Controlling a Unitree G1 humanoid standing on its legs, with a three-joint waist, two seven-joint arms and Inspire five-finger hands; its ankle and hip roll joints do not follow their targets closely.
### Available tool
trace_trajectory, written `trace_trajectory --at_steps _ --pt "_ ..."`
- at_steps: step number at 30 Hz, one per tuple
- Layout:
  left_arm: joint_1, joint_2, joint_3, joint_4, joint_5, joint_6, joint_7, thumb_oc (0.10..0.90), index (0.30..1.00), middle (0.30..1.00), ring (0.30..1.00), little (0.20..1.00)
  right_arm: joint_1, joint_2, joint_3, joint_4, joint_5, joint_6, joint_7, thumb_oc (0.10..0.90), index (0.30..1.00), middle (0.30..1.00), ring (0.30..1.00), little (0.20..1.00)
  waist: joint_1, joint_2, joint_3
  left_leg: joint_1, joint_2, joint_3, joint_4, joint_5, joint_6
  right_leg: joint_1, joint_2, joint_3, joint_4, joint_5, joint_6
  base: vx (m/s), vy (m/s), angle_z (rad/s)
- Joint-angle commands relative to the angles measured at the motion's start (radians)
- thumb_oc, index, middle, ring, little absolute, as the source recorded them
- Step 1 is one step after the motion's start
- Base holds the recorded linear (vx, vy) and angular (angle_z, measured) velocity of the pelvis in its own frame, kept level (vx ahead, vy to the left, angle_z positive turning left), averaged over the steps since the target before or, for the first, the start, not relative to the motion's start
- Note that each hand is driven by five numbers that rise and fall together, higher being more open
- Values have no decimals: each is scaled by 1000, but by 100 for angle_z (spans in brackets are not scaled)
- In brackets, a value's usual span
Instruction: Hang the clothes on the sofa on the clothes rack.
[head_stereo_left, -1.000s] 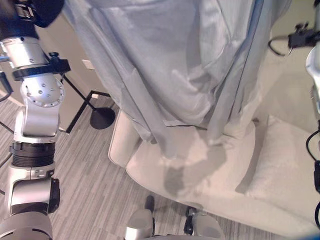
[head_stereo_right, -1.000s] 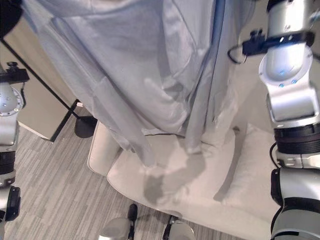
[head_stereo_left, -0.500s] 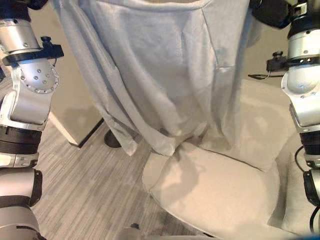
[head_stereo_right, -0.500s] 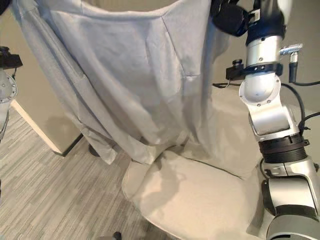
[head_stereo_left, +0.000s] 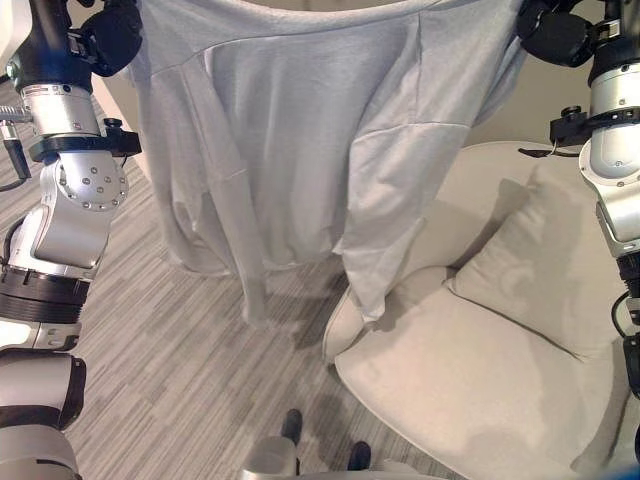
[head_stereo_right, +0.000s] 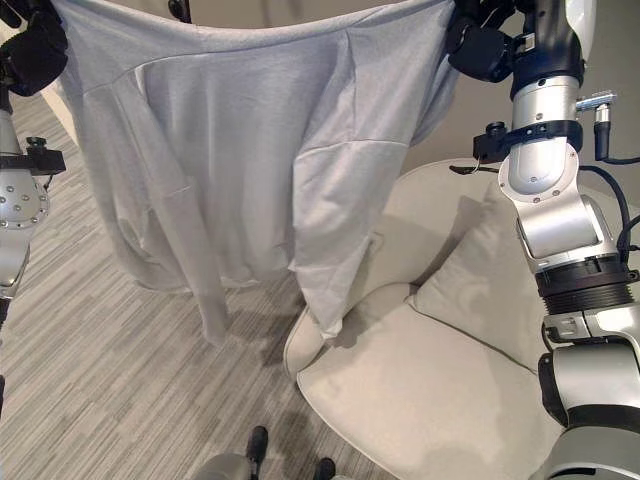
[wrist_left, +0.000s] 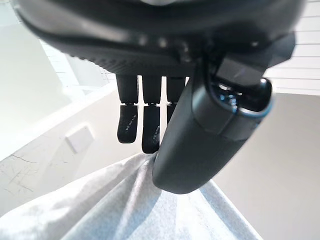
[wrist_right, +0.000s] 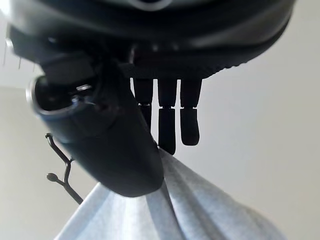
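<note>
Held aloft and spread wide between two raised arms: a pale grey shirt (head_stereo_right: 250, 150), upper edge stretched in a shallow sag from the left hand (head_stereo_left: 112, 38) at far left to the right hand (head_stereo_right: 484, 48) at far right, body and sleeves hanging free above the striped floor (head_stereo_left: 180, 380) and just left of the cream sofa (head_stereo_left: 480, 380). Left hand pinching a bunched corner of cloth between thumb and fingers (wrist_left: 142, 125), seen close from the wrist; right hand doing the same at the opposite corner, thumb pressed to fingers (wrist_right: 167, 125) with the fabric gathered to a peak between them. Past the right hand, a dark hooked prong of the rack (wrist_right: 62, 170) against the wall, beside the cloth, contact not clear. Fabric looking light, thin and fully limp, draping in soft folds with one sleeve dangling low at centre; no stiffness to help it keep shape, likely to slide through a loose pinch and to swing with any quick arm motion. Best hold probably right where it is now, at the two shoulder corners, keeping the neckline taut enough to drop over a hook.
</note>
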Motion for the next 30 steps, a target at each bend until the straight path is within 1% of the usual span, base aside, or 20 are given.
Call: trace_trajectory --at_steps 1,4,5,7,8,9,10,11,12,13,14,15,17,18,19,20,21,26,29,30 --pt "-85 30 90 -16 -14 -46 58 400 300 300 300 300 -54 -90 -63 -67 41 -53 -49 400 300 300 300 300 -2 -61 -97 2 149 40 -1 -43 -2 60 -62 -21 -154 61 119 106 242 6" --pt "-87 48 82 -12 -27 -45 78 400 300 300 300 300 -42 -107 -68 -49 44 -50 -51 400 300 300 300 300 -9 -47 -106 -25 238 6 -69 13 -40 78 -85 -21 -154 29 135 147 281 25" --pt "-91 51 75 -11 -27 -46 80 400 300 300 300 300 -34 -115 -70 -43 45 -51 -54 400 300 300 300 300 -16 -37 -107 -43 253 24 -69 21 -50 90 -100 -33 -154 24 144 184 393 13" --pt "-92 46 76 -18 -23 -46 75 400 300 300 300 300 -3 -101 -93 -40 46 -46 -49 400 300 300 300 300 -23 1 -133 -32 246 27 -69 7 -76 108 -116 -50 -154 32 161 241 455 9" --pt "-87 36 76 -26 -10 -46 68 400 300 300 300 300 36 -90 -122 -58 31 -37 -47 400 300 300 300 300 -30 10 -150 -27 223 27 -69 -4 -82 114 -147 -63 -154 50 172 336 622 -17" --pt "-96 35 58 -38 3 -51 50 400 300 300 300 300 68 -94 -142 -76 -4 -27 -44 400 300 300 300 300 -34 10 -163 -14 175 39 -69 -30 -69 129 -206 -82 -154 93 186 358 794 14" --pt "-118 53 39 -31 -1 -52 46 400 300 300 300 300 68 -82 -135 -71 -25 -12 -43 400 300 300 300 300 -26 -3 -162 19 106 66 -69 -71 -32 124 -283 -96 -109 153 199 366 1082 21" --pt "-143 71 29 -29 -2 -46 45 400 300 300 300 300 41 -75 -124 -67 -39 1 -53 400 300 300 300 300 -18 -2 -144 61 45 126 -69 -119 20 79 -386 -157 21 250 194 259 908 21" --pt "-144 74 26 -28 5 -44 44 400 300 300 300 300 47 -71 -129 -65 -37 -6 -56 400 300 300 300 300 -25 5 -135 68 38 130 -69 -130 26 72 -379 -154 59 239 186 166 664 -53" --pt "-146 71 26 -35 7 -43 39 400 300 300 300 300 56 -71 -137 -73 -37 -3 -49 400 300 300 300 300 -38 10 -129 78 29 125 -69 -131 34 41 -356 -121 112 225 171 120 292 -21" --pt "-147 62 24 -37 5 -45 38 400 300 300 300 300 65 -78 -138 -84 -37 -9 -49 400 300 300 300 300 -53 17 -120 88 22 115 -69 -132 38 6 -300 -76 140 189 153 239 245 0" --pt "-155 60 21 -39 -2 -48 39 400 300 300 300 300 33 -116 -118 -73 -16 -26 -54 400 300 300 300 300 -66 23 -96 107 6 121 -69 -132 37 -67 -136 -77 63 99 126 259 165 33" --pt "-140 58 40 -42 4 -45 39 400 300 300 300 300 28 -122 -123 -74 -11 -34 -55 400 300 300 300 300 -73 14 -88 121 -8 120 -69 -140 38 -102 -89 -91 -11 118 133 220 32 2" --pt "-115 60 49 -41 8 -44 34 400 300 300 300 300 37 -136 -121 -71 -19 -39 -58 400 300 300 300 300 -84 7 -88 135 -13 119 -69 -162 39 -107 -52 -64 -59 123 136 212 -27 -2" --pt "-102 62 55 -45 11 -44 28 400 300 300 300 300 36 -150 -126 -58 -22 -33 -49 400 300 300 300 300 -87 1 -94 136 -18 108 -69 -159 39 -80 -37 -32 -120 133 140 147 -19 10" --pt "-101 61 57 -46 12 -44 28 400 300 300 300 300 35 -151 -125 -57 -21 -33 -48 400 300 300 300 300 -87 -1 -93 134 -21 108 -69 -154 40 -77 -38 -32 -129 143 139 194 -73 38" --pt "-73 41 84 -52 6 -51 30 400 300 300 300 300 45 -138 -136 -77 -13 -39 -41 400 300 300 300 300 -83 -12 -110 141 -23 106 -69 -160 40 -54 -29 -8 -154 165 136 169 -79 38" --pt "-43 -1 106 -67 1 -50 20 400 300 300 300 300 73 -151 -163 -89 -16 -44 -43 400 300 300 300 300 -83 -15 -158 158 6 112 -69 -163 31 -22 -13 -21 -154 133 133 193 -112 23" --pt "-45 -21 98 -75 -1 -50 15 400 300 300 300 300 78 -153 -170 -93 -3 -51 -36 400 300 300 300 300 -86 -22 -155 191 26 123 -62 -155 14 8 -9 -33 -154 114 123 164 -153 10" --pt "-46 -24 96 -76 -2 -50 11 400 300 300 300 300 76 -153 -169 -95 2 -52 -30 400 300 300 300 300 -85 -27 -147 187 31 125 -28 -160 9 17 -10 -34 -154 110 119 80 -198 -19"
